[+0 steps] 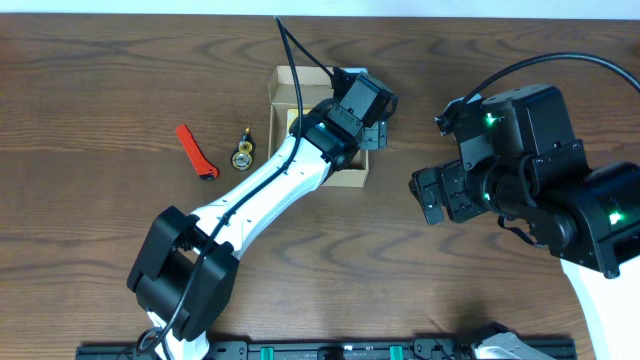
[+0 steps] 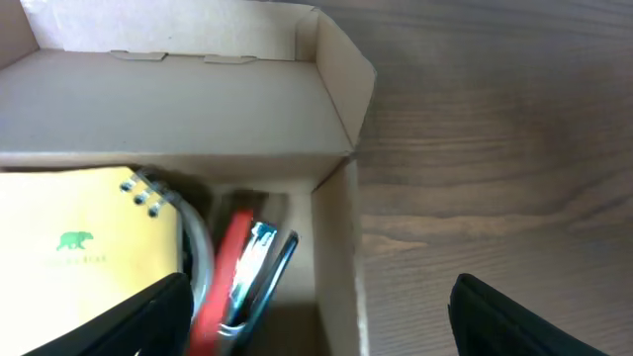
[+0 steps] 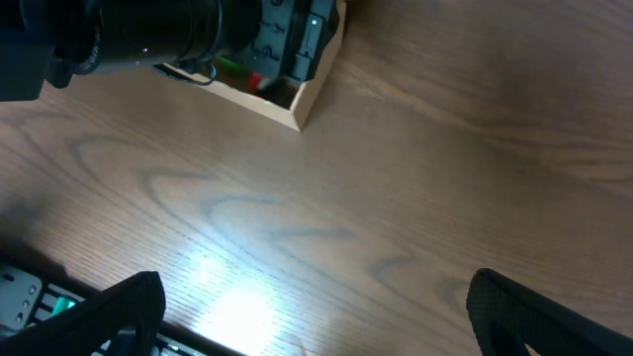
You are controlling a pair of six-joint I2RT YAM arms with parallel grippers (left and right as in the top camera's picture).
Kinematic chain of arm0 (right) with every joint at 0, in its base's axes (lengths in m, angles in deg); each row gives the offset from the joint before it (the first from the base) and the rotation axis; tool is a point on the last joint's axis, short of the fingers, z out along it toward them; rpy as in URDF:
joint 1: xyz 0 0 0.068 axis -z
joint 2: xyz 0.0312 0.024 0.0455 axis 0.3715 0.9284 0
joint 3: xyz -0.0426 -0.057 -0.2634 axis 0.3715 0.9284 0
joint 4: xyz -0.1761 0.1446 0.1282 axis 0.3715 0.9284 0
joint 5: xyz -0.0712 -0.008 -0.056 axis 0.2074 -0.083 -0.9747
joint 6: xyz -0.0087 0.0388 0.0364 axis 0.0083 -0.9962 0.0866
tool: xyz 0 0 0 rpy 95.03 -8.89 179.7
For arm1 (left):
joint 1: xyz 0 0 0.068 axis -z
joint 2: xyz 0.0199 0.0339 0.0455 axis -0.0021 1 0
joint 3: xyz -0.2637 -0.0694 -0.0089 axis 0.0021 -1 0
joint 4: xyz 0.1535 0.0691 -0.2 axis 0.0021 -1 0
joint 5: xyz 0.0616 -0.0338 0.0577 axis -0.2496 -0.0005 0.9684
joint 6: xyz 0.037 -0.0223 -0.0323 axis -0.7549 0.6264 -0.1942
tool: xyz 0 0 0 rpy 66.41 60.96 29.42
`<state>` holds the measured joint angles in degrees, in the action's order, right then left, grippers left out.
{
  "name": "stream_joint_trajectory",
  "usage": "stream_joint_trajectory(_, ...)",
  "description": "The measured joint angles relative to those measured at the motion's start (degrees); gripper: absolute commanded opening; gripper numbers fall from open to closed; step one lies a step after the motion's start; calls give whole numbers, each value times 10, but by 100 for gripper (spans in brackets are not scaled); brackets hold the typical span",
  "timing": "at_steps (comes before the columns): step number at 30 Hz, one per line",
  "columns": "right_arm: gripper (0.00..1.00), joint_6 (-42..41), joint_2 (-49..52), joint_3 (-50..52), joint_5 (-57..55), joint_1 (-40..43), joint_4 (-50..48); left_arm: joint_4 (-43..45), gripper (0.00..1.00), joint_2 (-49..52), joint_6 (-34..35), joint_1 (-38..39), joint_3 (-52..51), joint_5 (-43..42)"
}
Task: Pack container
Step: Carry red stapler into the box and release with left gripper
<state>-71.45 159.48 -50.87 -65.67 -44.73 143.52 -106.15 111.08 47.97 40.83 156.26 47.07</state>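
The container [image 1: 284, 92] is a tan cardboard box at the table's middle back, with its lid flap open. My left gripper [image 1: 372, 128] hovers over its right end, open and empty. In the left wrist view the left gripper's fingers [image 2: 321, 305] straddle the right wall of the box [image 2: 334, 237]. Inside lie a yellow spiral notebook [image 2: 79, 237] with a green bear mark and a red and silver-blue tool [image 2: 242, 262]. My right gripper [image 1: 428, 198] is open and empty above bare table to the right of the box; it also shows in the right wrist view [image 3: 316, 307], with the box [image 3: 307, 94] far off.
A red-handled tool [image 1: 196, 151] and a small black and gold object [image 1: 242, 155] lie on the table left of the box. The left arm [image 1: 270, 190] stretches diagonally from the front edge to the box. A black rail [image 1: 330, 350] runs along the front edge.
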Motion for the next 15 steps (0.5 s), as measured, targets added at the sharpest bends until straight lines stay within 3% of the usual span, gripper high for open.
stream_joint_trajectory(8,99,0,0,0,0,0,0,-17,80,-23,-4,0,0,5)
stream_joint_trajectory(15,99,0,0,0,0,0,0,-150,83,-151,10,-21,-1,112)
